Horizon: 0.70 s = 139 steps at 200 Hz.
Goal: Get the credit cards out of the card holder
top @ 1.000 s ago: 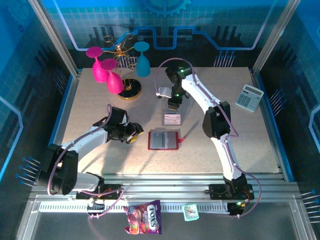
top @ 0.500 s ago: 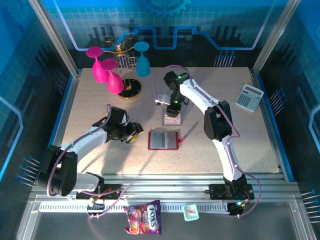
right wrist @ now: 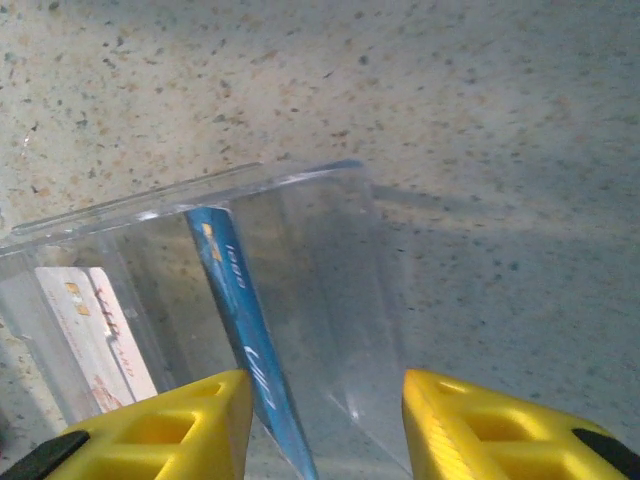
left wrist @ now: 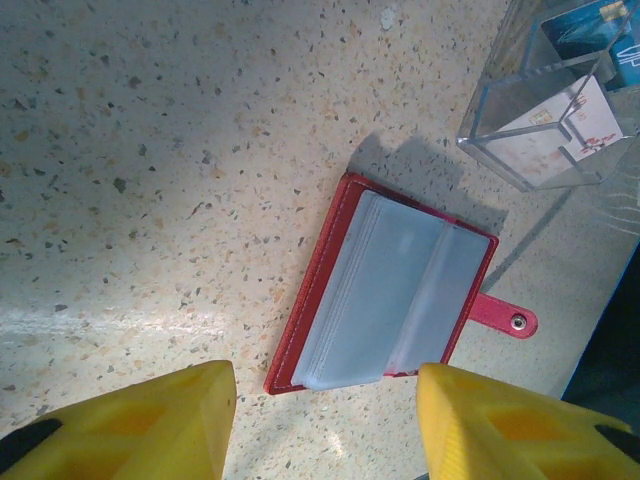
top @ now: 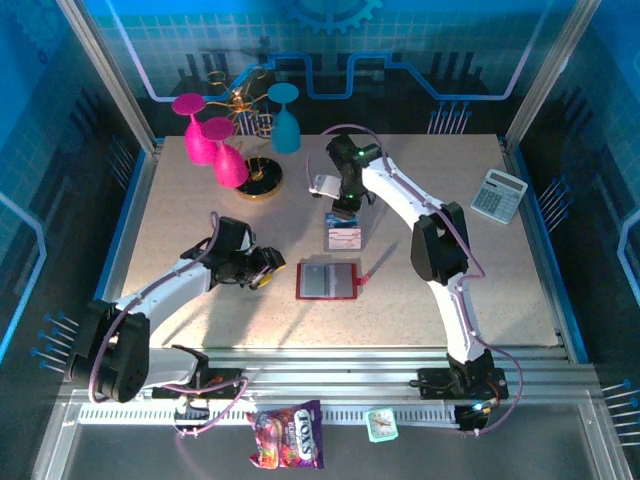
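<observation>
**Spotter:** How are your jaws set?

**Me:** My right gripper [right wrist: 322, 390] has its jaws partly apart. They straddle the dark blue credit card [right wrist: 232, 290], which stands tilted inside the clear plastic box [right wrist: 320, 195], and I judge neither finger pinches it. A whitish card with reddish print [right wrist: 85, 320] leans at the box's left end.

**Spotter:** What's your best move?

**Me:** I'd rise straight up, so that no finger snags the card or the rim. My left gripper [left wrist: 325, 400], half spread and empty, hovers just left of the red folding card holder [left wrist: 395, 285]. The holder lies open just near of the box, and its pockets look empty.

The left arm [top: 165, 286] and right arm [top: 397, 192] are wearing white shells, black joints, pinkish cables [top: 345, 126]; left end effector [left wrist: 325, 395] and right end effector [right wrist: 323, 400] are showing yellow fingers [left wrist: 140, 420].
</observation>
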{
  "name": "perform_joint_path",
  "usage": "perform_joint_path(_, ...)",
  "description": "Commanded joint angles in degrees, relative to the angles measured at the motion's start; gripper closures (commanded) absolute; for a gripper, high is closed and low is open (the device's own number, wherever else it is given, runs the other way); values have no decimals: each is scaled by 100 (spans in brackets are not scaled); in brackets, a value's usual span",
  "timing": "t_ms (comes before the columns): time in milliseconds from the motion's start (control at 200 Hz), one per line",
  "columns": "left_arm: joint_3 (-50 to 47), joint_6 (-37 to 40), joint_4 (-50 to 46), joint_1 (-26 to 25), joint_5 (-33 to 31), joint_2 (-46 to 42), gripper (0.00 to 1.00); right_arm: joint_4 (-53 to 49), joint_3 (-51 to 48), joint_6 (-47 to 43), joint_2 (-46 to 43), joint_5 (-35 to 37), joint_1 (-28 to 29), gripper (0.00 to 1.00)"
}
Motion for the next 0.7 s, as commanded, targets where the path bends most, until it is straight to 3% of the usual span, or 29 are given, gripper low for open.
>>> perform_joint_path(0, -49, -45, -74, 67, -41, -58, 48, 465, -241, 138, -554, 173, 51, 55)
perform_joint_path(170, -11, -54, -19, 67, 31, 52, 48, 815, -536, 148, -671, 215, 19, 54)
perform_joint_path(690, -10, -19, -8, 67, 77, 111, 47, 531, -386, -61, -155, -20, 55, 53)
